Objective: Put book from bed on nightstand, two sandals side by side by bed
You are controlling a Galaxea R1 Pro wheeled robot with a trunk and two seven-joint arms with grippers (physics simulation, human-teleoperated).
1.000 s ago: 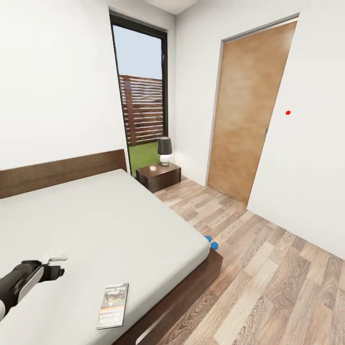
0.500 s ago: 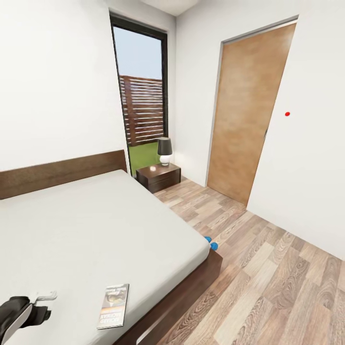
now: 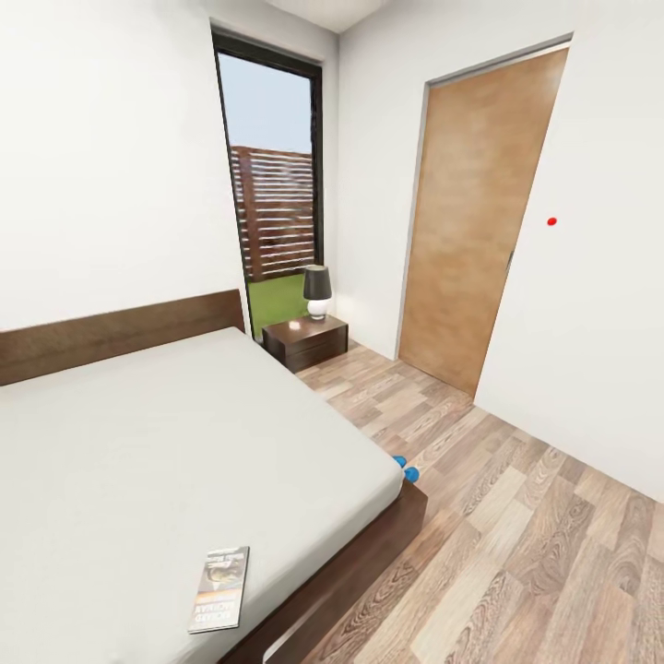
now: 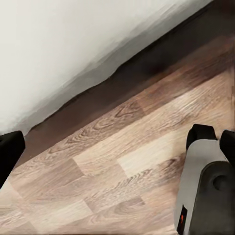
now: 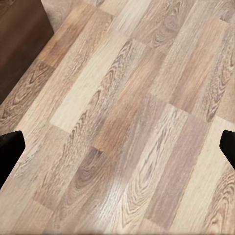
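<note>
This is a bedroom in a home: a large bed (image 3: 184, 443), a nightstand (image 3: 306, 339) with a lamp (image 3: 317, 290), wood-plank floor (image 3: 516, 544), a wooden door (image 3: 475, 221).

The bed (image 3: 184, 443) fills the head view from about nine o'clock to six o'clock, a pale mattress in a dark brown frame. The book (image 3: 219, 601) lies flat on the mattress near its foot corner, at roughly seven o'clock. The wood-plank floor (image 3: 516, 544) spreads toward four o'clock; on it, the two sandals (image 3: 405, 468) show as blue tips just beside the bed frame. The nightstand (image 3: 306, 339) stands on the floor near centre, beside the headboard, carrying a lamp (image 3: 317, 290).
</note>
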